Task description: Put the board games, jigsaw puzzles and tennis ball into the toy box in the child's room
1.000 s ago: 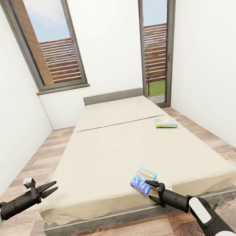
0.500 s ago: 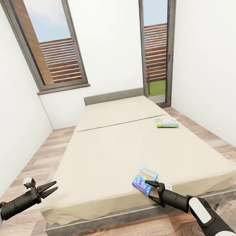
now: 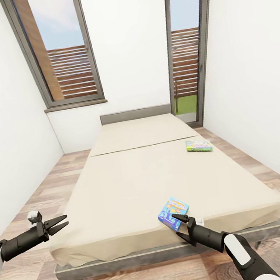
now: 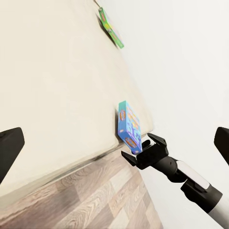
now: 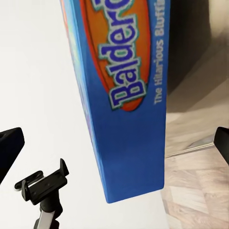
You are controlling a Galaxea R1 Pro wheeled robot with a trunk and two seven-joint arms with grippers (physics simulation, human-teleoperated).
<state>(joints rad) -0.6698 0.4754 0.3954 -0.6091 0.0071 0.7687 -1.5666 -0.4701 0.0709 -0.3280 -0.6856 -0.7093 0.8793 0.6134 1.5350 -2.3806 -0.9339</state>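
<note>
A beige bed [image 3: 133, 182] fills the middle of the head view, with a blue board game [image 3: 173, 213] lying near its front edge at lower centre and a green board game [image 3: 199, 145] farther back toward the right edge of the mattress. The right gripper [image 3: 181, 229] sits at lower right with its fingers spread apart, the edge of the blue box between them but not yet gripped. The left gripper [image 3: 58, 224] hangs at lower left over the wooden floor [image 3: 36, 198], beside the bed, its fingers wide open and empty.
</note>
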